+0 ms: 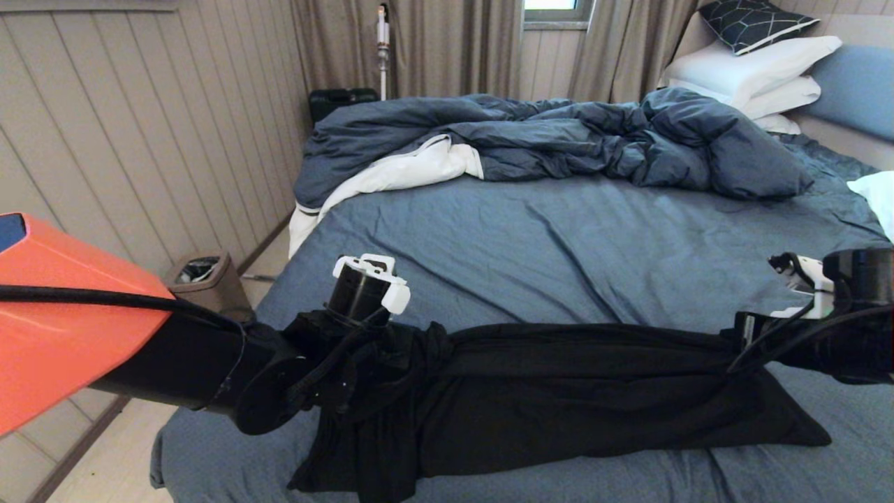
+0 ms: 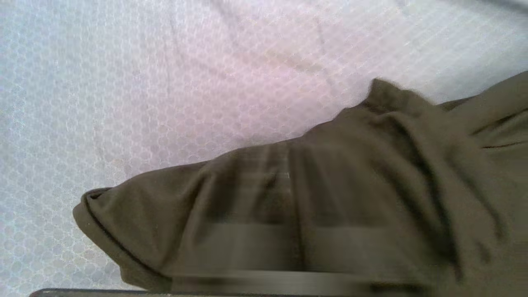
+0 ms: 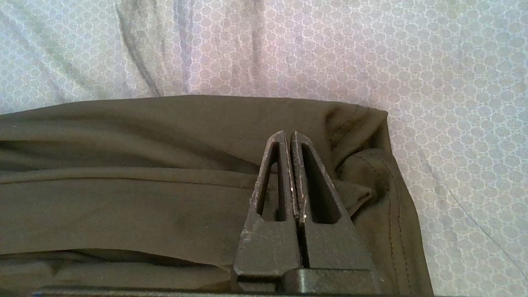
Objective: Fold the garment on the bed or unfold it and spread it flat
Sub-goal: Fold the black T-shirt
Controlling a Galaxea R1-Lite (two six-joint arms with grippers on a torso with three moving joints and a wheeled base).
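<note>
Black garment (image 1: 559, 398) is folded lengthwise into a long, wide band across the near part of the bed (image 1: 559, 251), stretched between the two arms, resting on the slate-blue sheet; no print, text or neck tag shows from any view, so it is neither spread flat nor neatly folded. Right tool (image 3: 291, 138): fingers pressed together, sitting at the right end of the band, right at a hemmed edge; the right wrist view shows no cloth between the tips, so whether any fabric is pinched lower down can't be told. Left tool (image 1: 391, 349) is buried in the crumpled left end of the shirt in the head view, and its own wrist view shows only folded cloth with a hemmed edge and the sheet beyond, no fingers, so cannot tell if it is apart or clamped. Rumpled dark blue duvet (image 1: 559, 140) with white lining and white pillows (image 1: 754, 63) sit well apart at the far side, not involved. Judged progress: early to middle. Shirt is roughly folded lengthwise, but the layers are doubled and wrinkled, left end hangs in a wad near the bed edge. Still left: open the cloth out, smooth it flat, or make clean folds.
</note>
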